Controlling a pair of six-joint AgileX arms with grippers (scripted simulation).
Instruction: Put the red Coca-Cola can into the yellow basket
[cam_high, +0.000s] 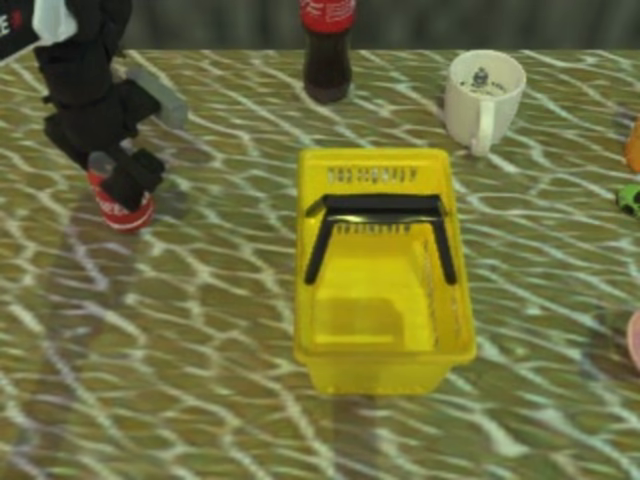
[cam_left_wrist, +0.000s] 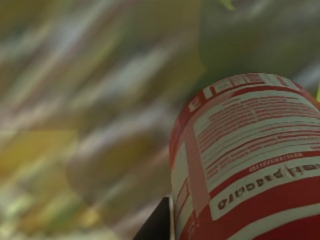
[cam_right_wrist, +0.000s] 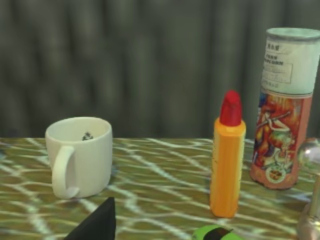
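Observation:
The red Coca-Cola can (cam_high: 128, 212) is at the table's far left, partly covered by my left arm. My left gripper (cam_high: 124, 188) comes down over it and is shut on it. The left wrist view shows at its lower right the can's red and white label (cam_left_wrist: 250, 160), tilted, with one black finger (cam_left_wrist: 157, 225) pressed against its side; the other finger is hidden. The yellow basket (cam_high: 385, 362) stands in the middle of the table with its black handles (cam_high: 380, 208) raised and nothing inside. My right gripper (cam_right_wrist: 160, 235) is parked off the top view's right edge, open.
A dark cola bottle (cam_high: 327, 50) stands behind the basket and a white mug (cam_high: 484, 95) at the back right. Near the right arm are an orange tube with a red cap (cam_right_wrist: 227, 160), a tall printed tin (cam_right_wrist: 285, 107) and a green toy (cam_high: 629, 198).

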